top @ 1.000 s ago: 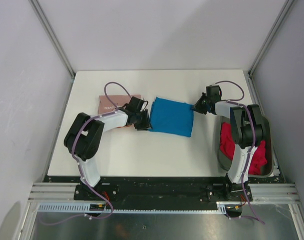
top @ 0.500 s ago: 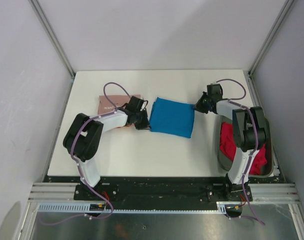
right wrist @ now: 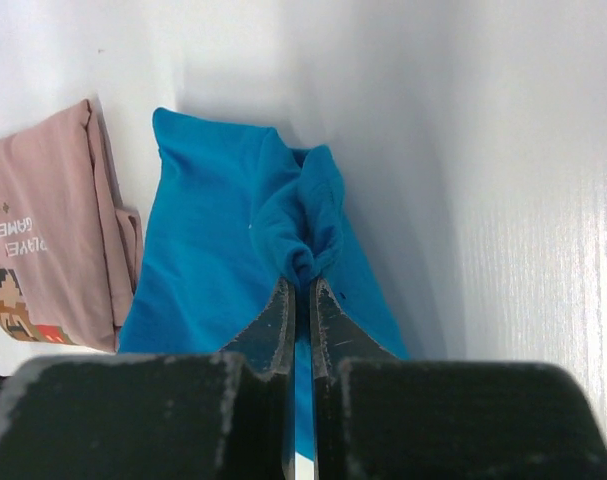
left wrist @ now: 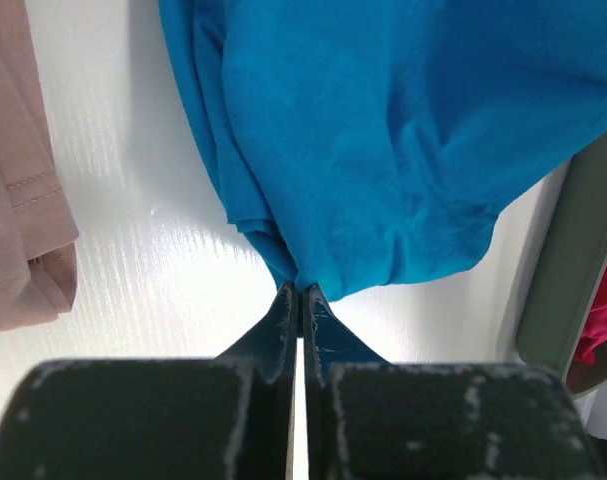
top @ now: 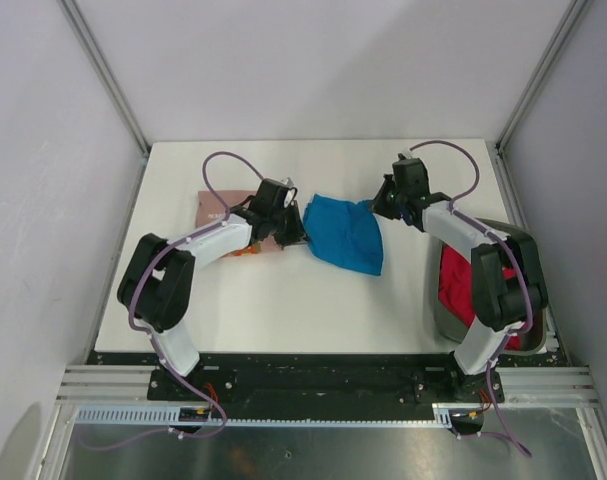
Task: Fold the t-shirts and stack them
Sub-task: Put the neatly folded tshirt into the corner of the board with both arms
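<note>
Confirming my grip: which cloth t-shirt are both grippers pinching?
The plain bright blue t-shirt: left gripper and right gripper are shut on its edges. The dusty pink printed t-shirt lies free; the red t-shirt sits in the grey basket.

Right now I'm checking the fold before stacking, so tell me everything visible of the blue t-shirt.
The blue t-shirt is plain bright blue soft cloth, folded, wrinkled and bunched, no print showing. It sits on the white table, right of the pink t-shirt and apart from it. The left gripper, jaws shut, pinches its left corner; the right gripper, jaws shut, pinches a gathered fold at its far-right corner, so it looks stretched between them.
</note>
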Controlling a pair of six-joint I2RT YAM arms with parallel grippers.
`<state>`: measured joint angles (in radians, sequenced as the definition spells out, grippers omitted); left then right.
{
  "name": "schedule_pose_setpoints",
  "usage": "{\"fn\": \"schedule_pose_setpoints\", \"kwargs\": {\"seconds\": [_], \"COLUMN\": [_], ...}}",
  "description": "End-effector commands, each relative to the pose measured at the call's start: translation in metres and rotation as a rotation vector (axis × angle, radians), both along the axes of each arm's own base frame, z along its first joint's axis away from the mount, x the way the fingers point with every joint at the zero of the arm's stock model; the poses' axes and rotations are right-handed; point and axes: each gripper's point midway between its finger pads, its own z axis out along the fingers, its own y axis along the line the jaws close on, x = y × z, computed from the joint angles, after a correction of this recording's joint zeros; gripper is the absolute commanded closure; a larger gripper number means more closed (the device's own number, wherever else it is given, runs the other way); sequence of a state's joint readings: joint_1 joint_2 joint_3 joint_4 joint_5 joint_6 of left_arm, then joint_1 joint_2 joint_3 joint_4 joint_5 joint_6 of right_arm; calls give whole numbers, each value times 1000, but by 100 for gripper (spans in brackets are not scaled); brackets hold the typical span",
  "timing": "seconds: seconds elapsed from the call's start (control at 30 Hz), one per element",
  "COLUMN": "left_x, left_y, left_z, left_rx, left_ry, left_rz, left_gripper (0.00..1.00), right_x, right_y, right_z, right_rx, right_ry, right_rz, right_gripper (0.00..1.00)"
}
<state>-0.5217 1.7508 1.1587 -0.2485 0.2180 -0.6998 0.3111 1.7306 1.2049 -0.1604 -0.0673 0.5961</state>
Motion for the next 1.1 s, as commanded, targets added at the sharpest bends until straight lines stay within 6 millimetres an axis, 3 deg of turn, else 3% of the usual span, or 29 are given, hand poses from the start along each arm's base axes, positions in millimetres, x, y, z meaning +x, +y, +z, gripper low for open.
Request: {"fn": "schedule_pose_setpoints", "kwargs": {"seconds": [0.0, 0.23, 0.5, 0.8, 1.07], "left_x": [8, 11, 11, 14, 19], "left_y": [-10, -5, 25, 84, 154], "left_z": [46, 74, 107, 129, 123], "left_rx": [-71, -77, -42, -8, 29], "left_ry": [-93, -169, -247, -292, -275], "left_rz": [-12, 3, 68, 185, 319], "left_gripper": [100, 100, 100, 100, 100], "right_x": [6, 8, 12, 21, 39], "right_y": [-1, 10, 32, 83, 151], "right_z": [43, 81, 132, 173, 172], "right_rx": [-14, 1, 40, 90, 156], "right_ry": [-100, -177, -288, -377, -388], "right_rz": [-7, 12, 49, 117, 191], "right_gripper": [100, 100, 100, 100, 100]}}
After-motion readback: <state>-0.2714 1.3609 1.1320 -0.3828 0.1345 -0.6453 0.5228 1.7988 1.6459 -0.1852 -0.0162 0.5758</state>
